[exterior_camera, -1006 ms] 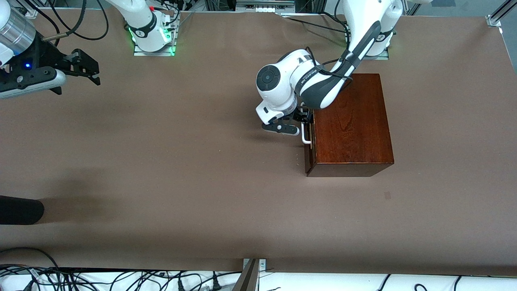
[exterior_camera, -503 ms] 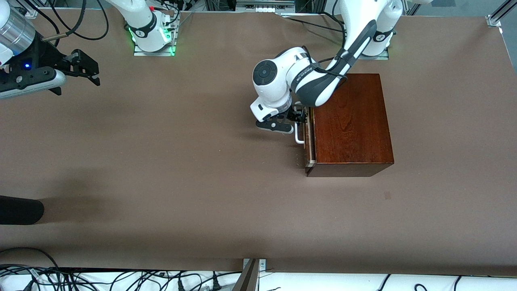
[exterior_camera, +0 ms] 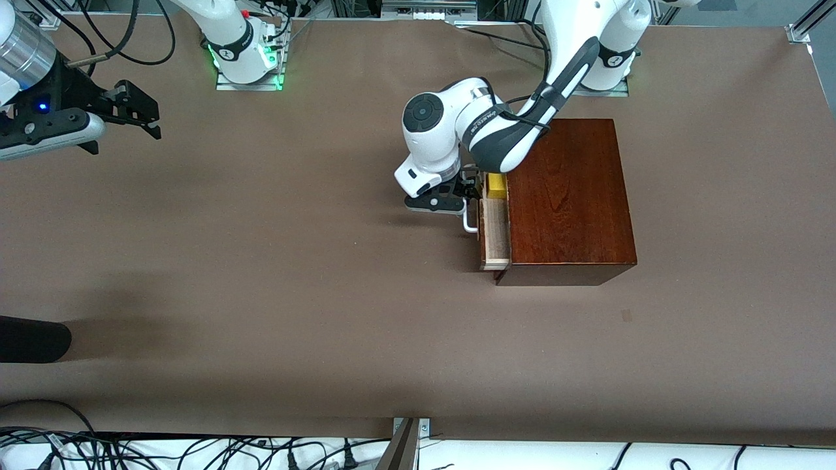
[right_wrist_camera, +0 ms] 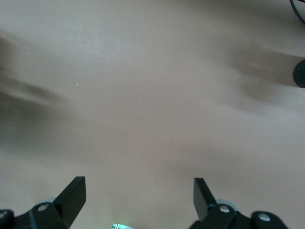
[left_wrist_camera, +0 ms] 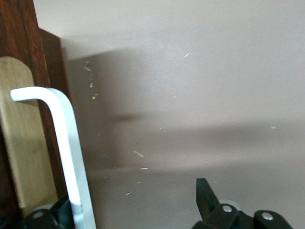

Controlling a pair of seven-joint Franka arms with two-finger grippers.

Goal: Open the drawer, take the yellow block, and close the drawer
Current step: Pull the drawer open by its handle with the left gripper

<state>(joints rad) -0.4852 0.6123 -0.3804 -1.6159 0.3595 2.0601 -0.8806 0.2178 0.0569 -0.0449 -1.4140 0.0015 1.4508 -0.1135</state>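
The dark reddish-brown wooden box stands near the left arm's base. Its drawer is pulled partly out toward the right arm's end, showing its pale interior. The yellow block lies in the drawer, partly under the left arm. My left gripper is open at the white handle. In the left wrist view the handle runs just inside one finger, with the other finger well apart from it. My right gripper is open and empty, waiting in the air at the right arm's end of the table.
A dark rounded object lies at the table's edge at the right arm's end, nearer the front camera. Brown table surface spreads between the box and the right gripper. Cables hang along the near edge.
The left gripper has drawn the handle toward the right arm's end. The drawer has slid from shut to partly open, and the yellow block has come into sight. The right arm has not moved.
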